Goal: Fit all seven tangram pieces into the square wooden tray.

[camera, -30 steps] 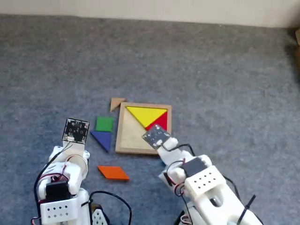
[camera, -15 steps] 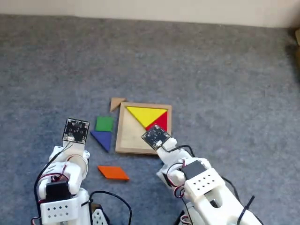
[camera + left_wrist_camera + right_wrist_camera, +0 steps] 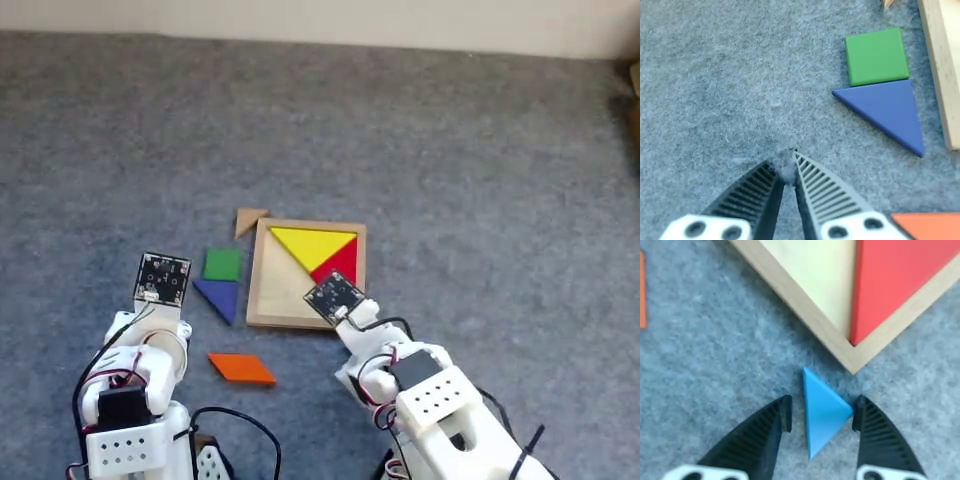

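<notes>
Across the whole high view spreads the grey carpet (image 3: 480, 180), short-piled and flecked, which serves as the work surface. A pale strip of wall (image 3: 320, 18) borders its far edge.

Two white arms stand at the near edge, the left arm (image 3: 135, 405) and the right arm (image 3: 440, 405), each trailing black and red cables.

The square wooden tray (image 3: 272, 290) lies flat on the carpet, just ahead of the right arm. The yellow triangle (image 3: 310, 244) sits against its far rim. The red triangle (image 3: 344, 262) lies against the right-hand rim and meets the yellow one along an edge. The remaining tray floor is bare wood.

On the carpet to the tray's left, the dark blue triangle (image 3: 220, 296) abuts the near edge of the green square (image 3: 222, 264). Both lie just beside the rim.

The orange parallelogram (image 3: 241, 368) lies nearer the left arm, apart from the others.

The left gripper (image 3: 788, 162) points down at bare carpet, its ribbed fingers drawn together at the tips and holding nothing.

The right gripper (image 3: 823, 402) is partly open. Its fingers straddle the light blue triangle (image 3: 821, 412), which rests on the carpet just off a tray corner. One finger sits close against the piece; whether it touches cannot be told.

The tan triangle (image 3: 248, 220) lies at the tray's far left corner.
</notes>
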Action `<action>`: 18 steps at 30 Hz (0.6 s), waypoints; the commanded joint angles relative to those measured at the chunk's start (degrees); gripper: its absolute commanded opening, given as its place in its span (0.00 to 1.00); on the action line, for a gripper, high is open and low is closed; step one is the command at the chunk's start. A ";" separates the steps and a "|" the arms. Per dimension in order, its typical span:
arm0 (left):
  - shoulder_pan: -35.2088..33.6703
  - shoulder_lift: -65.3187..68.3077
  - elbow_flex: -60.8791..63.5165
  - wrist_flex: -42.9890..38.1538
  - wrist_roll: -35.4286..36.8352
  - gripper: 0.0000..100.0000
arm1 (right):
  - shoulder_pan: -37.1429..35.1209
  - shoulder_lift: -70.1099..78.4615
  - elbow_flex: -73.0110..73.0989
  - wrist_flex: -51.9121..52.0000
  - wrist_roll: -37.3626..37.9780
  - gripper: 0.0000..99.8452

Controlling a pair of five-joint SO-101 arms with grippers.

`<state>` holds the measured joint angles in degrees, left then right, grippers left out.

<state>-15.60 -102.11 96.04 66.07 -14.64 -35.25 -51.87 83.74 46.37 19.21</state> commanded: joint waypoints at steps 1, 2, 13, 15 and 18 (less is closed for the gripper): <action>-0.57 -1.63 1.19 0.26 0.26 0.01 | -0.75 -0.57 0.31 -0.31 -0.53 0.19; -0.57 -1.63 1.19 0.26 0.26 0.01 | -0.75 -0.57 0.31 -0.31 -0.53 0.19; -0.57 -1.63 1.19 0.26 0.26 0.01 | -0.48 -1.19 -0.13 0.04 0.79 0.10; -0.57 -1.63 1.19 0.26 0.26 0.01 | -0.48 -1.19 -0.13 0.04 3.08 0.08; -0.57 -1.63 1.19 0.26 0.26 0.01 | -0.40 -1.19 -0.22 2.24 4.13 0.08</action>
<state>-15.60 -102.11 96.04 66.07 -14.64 -35.08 -52.48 83.82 46.37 21.14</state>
